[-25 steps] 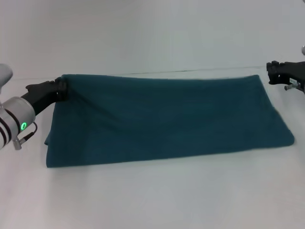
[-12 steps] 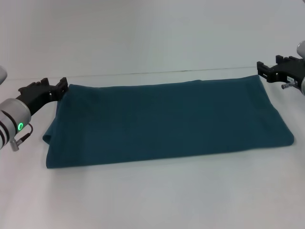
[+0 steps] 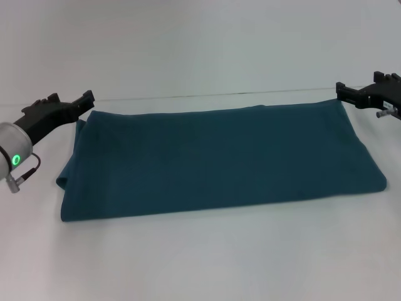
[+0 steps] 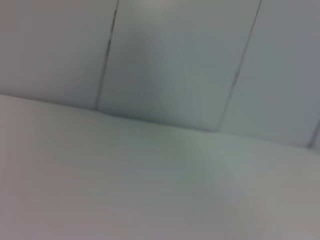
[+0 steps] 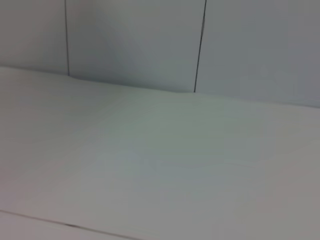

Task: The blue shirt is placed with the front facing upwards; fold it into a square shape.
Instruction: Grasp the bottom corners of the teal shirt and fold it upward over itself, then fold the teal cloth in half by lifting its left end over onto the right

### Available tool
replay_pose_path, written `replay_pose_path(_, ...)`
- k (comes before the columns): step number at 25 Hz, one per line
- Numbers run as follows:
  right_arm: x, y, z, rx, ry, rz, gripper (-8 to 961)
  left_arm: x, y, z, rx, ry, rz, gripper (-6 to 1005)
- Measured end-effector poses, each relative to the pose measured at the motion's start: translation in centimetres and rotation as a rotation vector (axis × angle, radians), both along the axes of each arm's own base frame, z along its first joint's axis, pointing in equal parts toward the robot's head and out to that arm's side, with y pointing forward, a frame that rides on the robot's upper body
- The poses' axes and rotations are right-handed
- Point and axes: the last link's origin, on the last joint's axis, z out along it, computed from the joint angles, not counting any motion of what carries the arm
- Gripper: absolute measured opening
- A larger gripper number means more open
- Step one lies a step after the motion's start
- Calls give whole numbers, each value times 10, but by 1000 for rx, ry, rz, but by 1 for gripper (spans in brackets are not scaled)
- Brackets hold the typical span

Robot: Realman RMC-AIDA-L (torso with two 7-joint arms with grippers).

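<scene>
Both grippers have released and backed off: left gripper [image 3: 84, 99] and right gripper [image 3: 341, 89], jaws spread, flank the blue shirt [image 3: 219, 160], folded flat on the counter [image 3: 207, 257].

I am looking down at the blue shirt [image 3: 219, 160]. It is lying folded into a long flat band across the middle of the frame, on a white table [image 3: 207, 257]. My left gripper [image 3: 84, 99] is sitting at the left edge, just off the shirt's upper left corner, fingers apart and holding nothing. My right gripper [image 3: 341, 89] is sitting at the right edge, by the upper right corner.
</scene>
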Motion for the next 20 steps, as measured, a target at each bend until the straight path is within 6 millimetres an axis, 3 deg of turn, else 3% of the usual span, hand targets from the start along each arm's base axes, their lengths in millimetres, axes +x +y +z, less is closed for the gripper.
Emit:
replay_pose_path(5,-3,-19,12,-42,144,93,950,3,-7,14,-59,-98,-51,845)
replay_pose_path(11,-2,-47,32,-147,248,165,945,8,-26,18,-144,-147,-139,857)
replay_pose_path(20,16,-82,55,-287,284,16,944,3,-59,23,-345,-165,-181,852)
